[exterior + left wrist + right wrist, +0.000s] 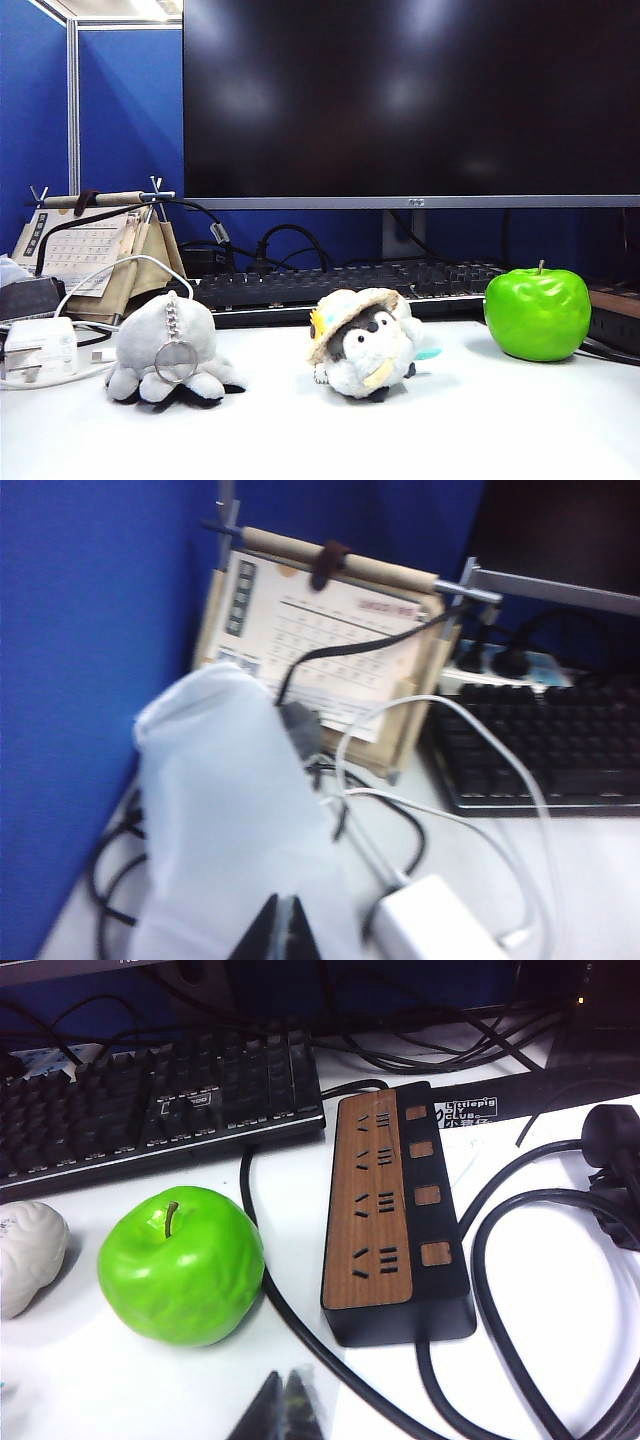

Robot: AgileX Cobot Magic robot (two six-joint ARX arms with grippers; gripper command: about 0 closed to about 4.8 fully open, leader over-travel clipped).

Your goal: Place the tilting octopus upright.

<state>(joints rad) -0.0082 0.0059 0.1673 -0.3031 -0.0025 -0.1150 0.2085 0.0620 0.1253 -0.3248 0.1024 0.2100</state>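
The octopus (167, 352) sits on its legs at the left of the table (420, 440), so the closed, empty left gripper (281, 935), above cables, and the closed, empty right gripper (284, 1405), by the apple (537, 313), should stay clear.

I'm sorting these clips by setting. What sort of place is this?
Most likely an office desk in a cubicle: a large monitor stands over a black keyboard, a desk calendar leans by the blue partition wall, and a power strip lies among cables.
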